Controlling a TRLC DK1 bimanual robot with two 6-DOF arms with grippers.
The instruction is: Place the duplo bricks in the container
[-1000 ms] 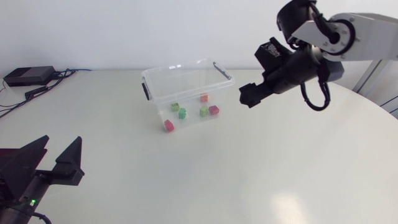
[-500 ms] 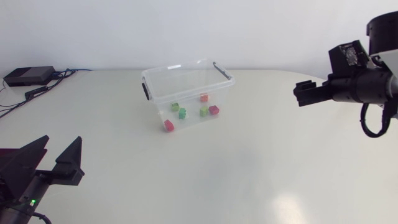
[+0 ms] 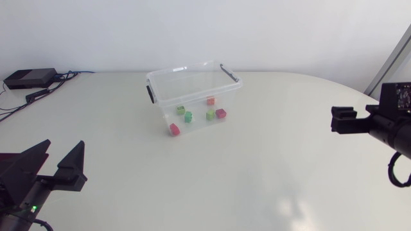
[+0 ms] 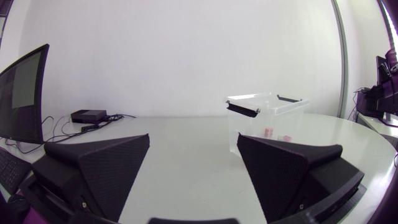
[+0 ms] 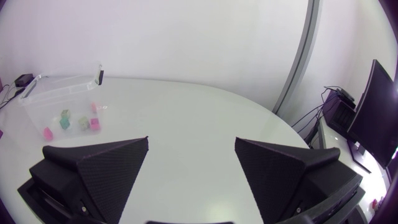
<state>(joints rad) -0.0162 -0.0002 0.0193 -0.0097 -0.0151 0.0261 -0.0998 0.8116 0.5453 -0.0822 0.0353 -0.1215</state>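
Clear plastic makes up the open-topped container (image 3: pixel 168 101), which stands at the far middle of the pale table (image 3: pixel 257 179) with a black clip at each short end. Six bricks show through its wall, lying on its floor: three green bricks (image 3: pixel 188 117), an orange brick (image 3: pixel 210 100) at the far side, a magenta brick (image 3: pixel 221 113) to the right and a pink brick (image 3: pixel 174 129) at the near left corner. A black box (image 3: pixel 29 78) with cables (image 3: pixel 61 80) sits at the far left edge. Nothing stands between either arm and the container.

At the near left, the left gripper (image 3: pixel 63 145) is held level above the table, its fingers spread wide with nothing between them, pointing across the table to the container (image 4: pixel 267 112). The right gripper (image 3: pixel 343 120) is at the right edge, well apart from the container and level. Its own view shows the right gripper (image 5: pixel 191 146) wide open and empty, with the container (image 5: pixel 37 93) far off to its left.

Most of both arms is cut off by the head view's edges. From the left wrist only two reddish bricks can be made out.
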